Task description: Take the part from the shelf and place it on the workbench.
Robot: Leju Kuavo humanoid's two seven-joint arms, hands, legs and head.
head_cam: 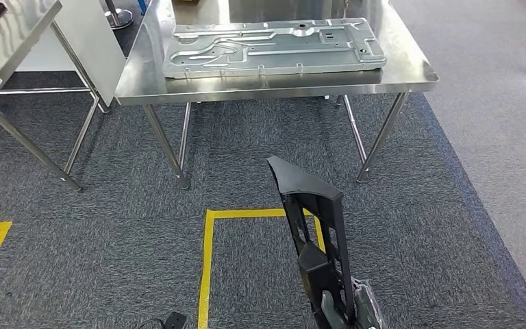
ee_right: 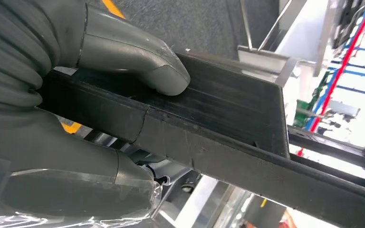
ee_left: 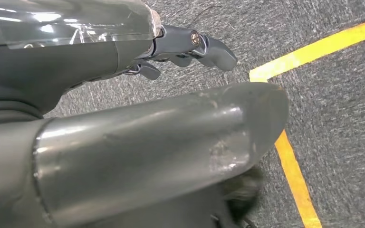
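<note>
Robot hand on the right (ee_right: 76, 114) grasps the black part (head_cam: 315, 226) near its lower end — thumb (ee_right: 138, 61) pressed on the flat face, fingers beneath. The part stands upright above the carpet, well short of the tabletop (head_cam: 411, 72). It looks stiff, light, smooth plastic; held so low, the long frame may lever. The left robot hand (ee_left: 180, 47) hangs released, holding nothing.

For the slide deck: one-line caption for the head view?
Right hand holds the black part upright over the yellow floor marking, facing the steel workbench that carries a metal panel.
</note>
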